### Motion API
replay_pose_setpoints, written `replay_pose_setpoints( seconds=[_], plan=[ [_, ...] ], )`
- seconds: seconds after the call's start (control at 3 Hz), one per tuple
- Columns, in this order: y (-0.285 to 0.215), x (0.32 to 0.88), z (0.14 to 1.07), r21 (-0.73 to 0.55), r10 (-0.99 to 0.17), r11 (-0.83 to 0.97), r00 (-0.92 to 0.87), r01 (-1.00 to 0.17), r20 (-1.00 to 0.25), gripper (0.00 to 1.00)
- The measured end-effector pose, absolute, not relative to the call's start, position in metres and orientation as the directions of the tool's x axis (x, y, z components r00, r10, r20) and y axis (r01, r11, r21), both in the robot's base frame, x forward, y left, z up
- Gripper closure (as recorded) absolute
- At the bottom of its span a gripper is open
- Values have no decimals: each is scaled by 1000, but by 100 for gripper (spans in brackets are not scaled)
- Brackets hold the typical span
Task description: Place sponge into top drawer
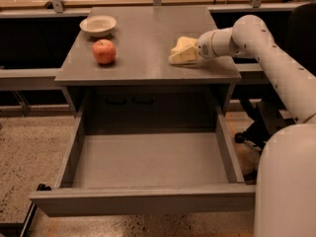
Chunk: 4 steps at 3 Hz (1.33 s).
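The sponge [182,42] is lying on the cabinet top [148,28], toward its right side and close to the front edge. The gripper [178,58] is sitting right against it, coming in from the right at the end of the white arm [256,38]. The two pale yellow shapes are blending together, so you are not getting a clear answer on whether the gripper is holding the sponge or only touching it; I cannot tell.

By my judgement you are working the pickup, so be confirming the grasp before you are lifting. Aim to be squeezing the sponge across its middle, since a soft block is likely to be folding or slipping if caught by a corner. Once it is secure, be raising it just clear of the surface.

The top drawer [143,201] is standing pulled out below and in front, with its floor showing bare. You are going to be carrying the sponge forward over the front edge, then down.

The apple [104,51] and the bowl [98,24] are sitting well apart on the left, so they are not crowding your path.
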<state>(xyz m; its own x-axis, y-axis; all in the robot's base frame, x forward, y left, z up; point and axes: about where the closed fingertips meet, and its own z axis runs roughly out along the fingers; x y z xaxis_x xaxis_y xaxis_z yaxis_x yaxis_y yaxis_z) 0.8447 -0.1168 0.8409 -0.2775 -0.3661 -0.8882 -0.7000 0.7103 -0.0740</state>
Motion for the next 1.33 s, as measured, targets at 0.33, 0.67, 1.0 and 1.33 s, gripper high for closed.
replay_pose_setpoints(
  seconds=[0.33, 0.67, 1.0, 1.33],
  plan=[
    [-117, 860, 842, -87, -362, 712, -259, -697, -896, 3],
    [-116, 864, 843, -91, -359, 711, -248, -697, -900, 20],
    [-118, 861, 844, -92, -358, 712, -248, -696, -900, 43],
    [-121, 854, 847, -90, -356, 718, -254, -690, -899, 67]
  ],
)
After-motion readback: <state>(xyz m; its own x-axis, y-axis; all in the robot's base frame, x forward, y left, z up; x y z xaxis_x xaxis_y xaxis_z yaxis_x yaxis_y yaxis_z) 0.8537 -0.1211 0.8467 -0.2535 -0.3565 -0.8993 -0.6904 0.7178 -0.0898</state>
